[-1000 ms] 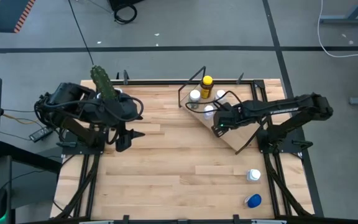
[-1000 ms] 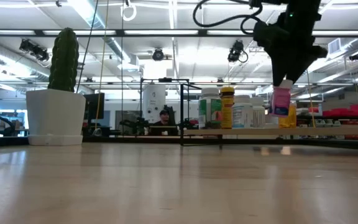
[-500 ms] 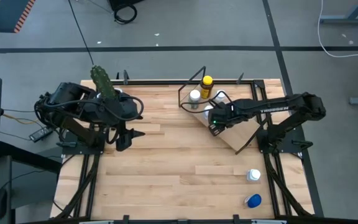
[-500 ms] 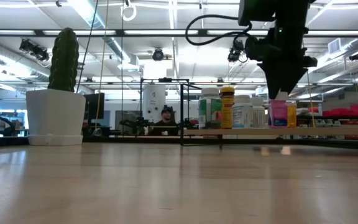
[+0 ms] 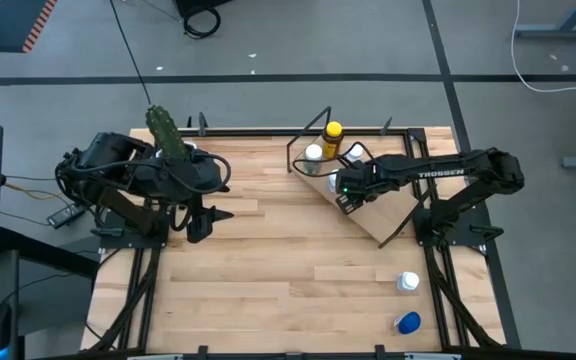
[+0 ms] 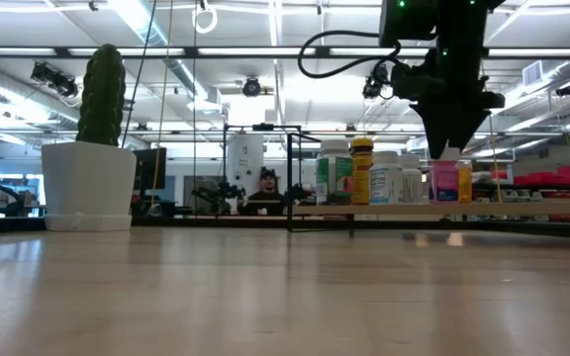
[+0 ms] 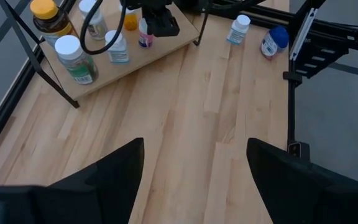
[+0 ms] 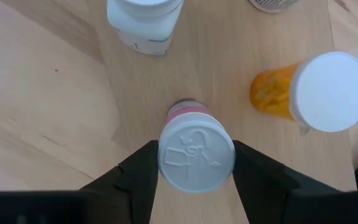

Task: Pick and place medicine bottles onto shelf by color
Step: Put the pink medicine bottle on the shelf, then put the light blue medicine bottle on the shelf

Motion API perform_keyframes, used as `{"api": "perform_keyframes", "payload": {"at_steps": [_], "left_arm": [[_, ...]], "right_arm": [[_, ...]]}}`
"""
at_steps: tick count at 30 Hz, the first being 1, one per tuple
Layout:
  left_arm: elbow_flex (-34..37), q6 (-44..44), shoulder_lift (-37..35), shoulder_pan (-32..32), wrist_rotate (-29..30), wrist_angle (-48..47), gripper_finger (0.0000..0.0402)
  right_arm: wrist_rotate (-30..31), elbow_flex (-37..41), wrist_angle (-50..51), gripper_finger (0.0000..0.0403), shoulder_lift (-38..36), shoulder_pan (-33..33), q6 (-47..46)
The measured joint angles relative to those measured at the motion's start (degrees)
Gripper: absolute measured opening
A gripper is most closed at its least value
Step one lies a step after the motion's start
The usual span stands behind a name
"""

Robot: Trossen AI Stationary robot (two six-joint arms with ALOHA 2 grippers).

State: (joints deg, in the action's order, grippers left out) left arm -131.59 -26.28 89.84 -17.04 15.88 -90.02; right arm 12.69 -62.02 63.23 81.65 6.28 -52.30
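The shelf [image 5: 376, 222] is a light-wood board on a black frame at the table's far right. A yellow-capped bottle [image 5: 332, 135], white-capped bottles [image 5: 313, 153] and an orange bottle [image 8: 272, 93] stand on it. My right gripper [image 5: 340, 188] is over the board, shut on a pink bottle [image 6: 445, 181] with a white cap [image 8: 196, 155]. My left gripper [image 5: 208, 215] is open and empty at the table's left, by the cactus pot. My right gripper pinches the pink bottle's white cap at its rim [image 8: 165, 157], one finger on each side. The fingers come from above, pointing down. The bottle stands upright below them, with its base on the shelf board [image 6: 384, 209].
A white pot with a cactus [image 6: 92, 148] stands at the far left. A white bottle [image 5: 408, 282] and a blue-capped bottle [image 5: 406, 322] lie on the tabletop near the right front corner. The middle of the tabletop [image 5: 268, 260] is bare wood.
My right gripper has gone toward the table's left and a little toward the far edge along the shelf, and down, still shut on the pink bottle. The bottle has come down and now stands on the board beside the orange bottle.
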Motion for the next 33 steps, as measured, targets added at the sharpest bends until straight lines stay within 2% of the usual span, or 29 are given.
{"api": "perform_keyframes", "payload": {"at_steps": [11, 22, 33], "left_arm": [[0.0, 0.4, 0.0, 0.0, 0.0, 0.0, 0.0288], [0.0, 0.3, 0.0, 0.0, 0.0, 0.0, 0.0288], [0.0, 0.4, 0.0, 0.0, 0.0, 0.0, 0.0288]], "right_arm": [[-1.1, 0.1, 0.4, 0.0232, 0.0, 0.0, -1.6], [-0.6, 0.1, 0.6, 0.0233, -2.7, 0.0, -1.7], [-3.3, 0.0, 2.4, 0.0233, -7.8, -0.2, -5.0]]}}
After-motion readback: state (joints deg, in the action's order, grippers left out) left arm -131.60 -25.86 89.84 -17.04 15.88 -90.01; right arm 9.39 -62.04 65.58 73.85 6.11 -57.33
